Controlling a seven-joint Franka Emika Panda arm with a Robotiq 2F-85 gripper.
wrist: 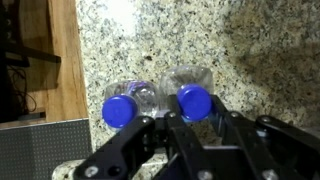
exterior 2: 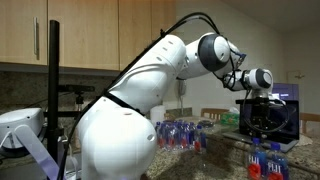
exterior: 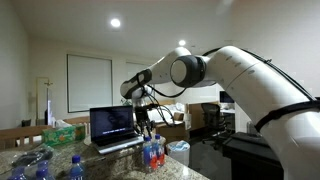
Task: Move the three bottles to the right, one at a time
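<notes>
Blue-capped, the nearest bottle (wrist: 194, 102) stood right at the tips of my claw (wrist: 168, 122), which was drawn only partly closed. Whether it gripped that cap I could not tell. Just beside it stood a second bottle (wrist: 120, 110) on the speckled granite bench (wrist: 250, 50). Farther beyond sat an open laptop (exterior: 112, 124).
</notes>
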